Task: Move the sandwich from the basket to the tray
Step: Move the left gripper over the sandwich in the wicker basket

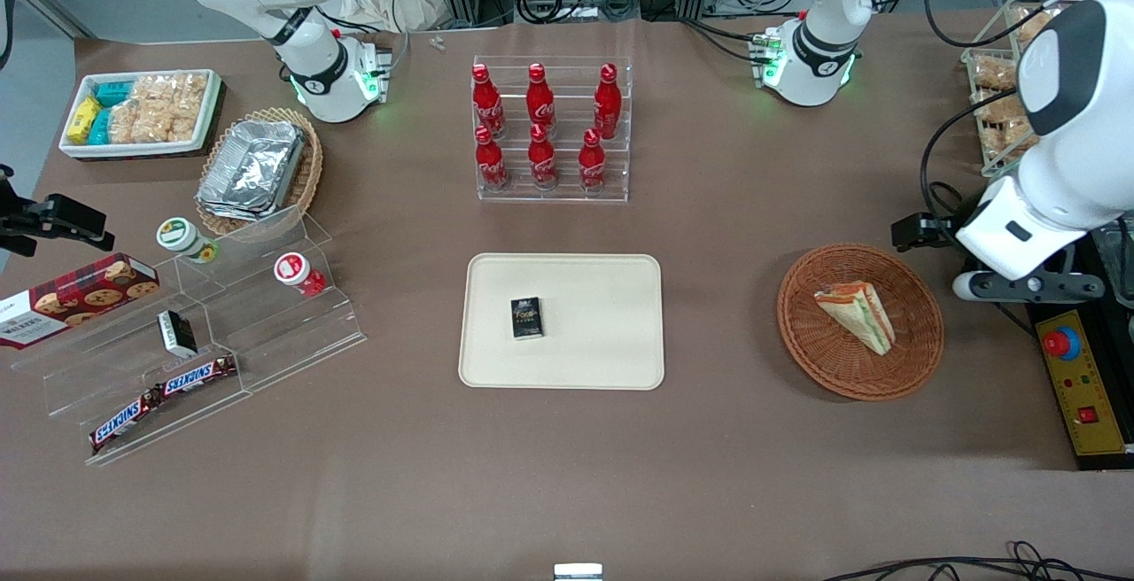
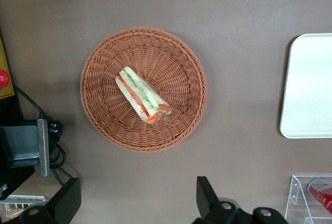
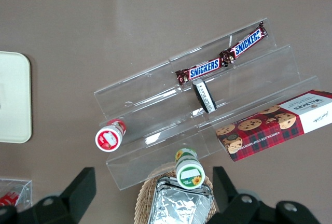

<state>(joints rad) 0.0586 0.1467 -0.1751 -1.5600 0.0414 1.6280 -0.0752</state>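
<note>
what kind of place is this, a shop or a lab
Most likely a robotics lab staged as a snack counter: cola bottles in a clear rack, a sandwich in a basket, a tray. The open tool hovers above the table beside the basket.

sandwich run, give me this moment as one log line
phase: pre-grasp | gripper: open, above table beside basket | sandwich: in basket, untouched | tray: holds small dark box only
</note>
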